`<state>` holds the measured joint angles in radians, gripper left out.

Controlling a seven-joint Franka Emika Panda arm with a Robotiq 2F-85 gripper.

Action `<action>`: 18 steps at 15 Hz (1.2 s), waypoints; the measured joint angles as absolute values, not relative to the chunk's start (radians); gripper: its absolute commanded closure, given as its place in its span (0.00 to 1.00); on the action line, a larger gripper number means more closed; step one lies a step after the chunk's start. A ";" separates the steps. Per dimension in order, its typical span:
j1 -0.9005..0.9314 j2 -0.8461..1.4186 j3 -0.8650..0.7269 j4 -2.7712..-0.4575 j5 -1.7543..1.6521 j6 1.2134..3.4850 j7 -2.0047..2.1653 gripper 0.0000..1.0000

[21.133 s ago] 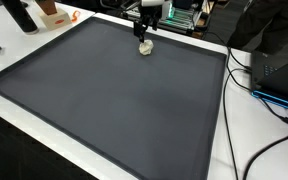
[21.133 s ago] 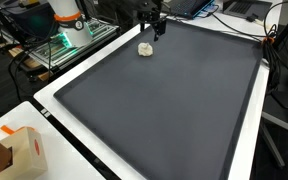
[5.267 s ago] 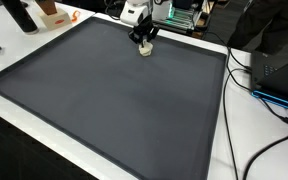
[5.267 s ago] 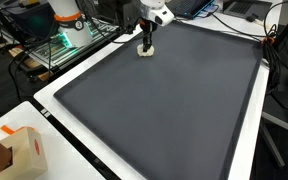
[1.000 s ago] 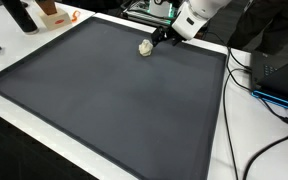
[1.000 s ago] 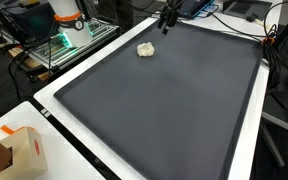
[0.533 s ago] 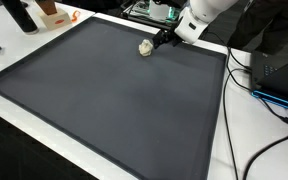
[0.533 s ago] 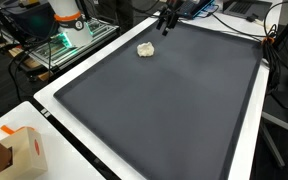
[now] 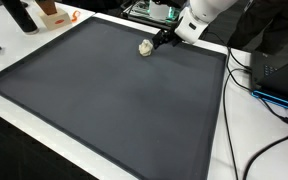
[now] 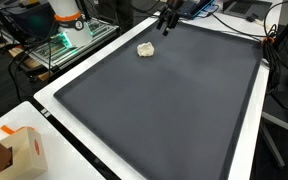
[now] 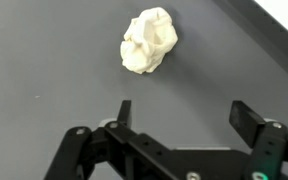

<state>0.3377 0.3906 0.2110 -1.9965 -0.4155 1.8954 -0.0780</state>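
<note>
Off-white crumpled lump (image 11: pixel 149 41), seemingly paper or soft wadding, lies alone on the dark grey mat (image 9: pixel 104 100) near its far edge. It shows in both exterior views (image 10: pixel 145 49). The mat covers most of the white tabletop (image 9: pixel 226 140).

Pincer (image 11: pixel 181 108): jaws spread wide, nothing between them. In an exterior view it hangs beside the lump (image 9: pixel 145 46), close but apart, raised off the mat and tilted. In the wrist view the lump sits ahead of the fingertips (image 11: pixel 124 108) and off to one side of the line between them, not in the gap.

Assessment: the work in hand is placing the open pincer with respect to the lump.

Recommendations for a sound approach:
- Shift sideways until the lump is centred between the fingers, and only then go lower.
- Straighten the wrist so both fingers meet the mat level. A tilted entry may nudge the light lump away.
- Lower until the tips are just clear of the mat. Scraping it risks dragging the surface.
- Close slowly, since the lump looks compressible and irregular and could squirt out sideways.
- Mind the mat's border close behind the lump, where room to manoeuvre is limited.
</note>
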 measured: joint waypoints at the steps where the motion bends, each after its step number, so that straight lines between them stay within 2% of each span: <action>1: 0.336 0.391 0.210 -1.994 -0.416 1.896 -0.078 0.00; 10: 0.281 0.387 0.187 -1.985 -0.397 1.938 -0.061 0.00; 18: 0.186 0.383 0.145 -1.984 -0.187 2.021 0.034 0.00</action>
<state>0.1861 0.3832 0.1447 -1.9838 -0.1869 2.0207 0.0340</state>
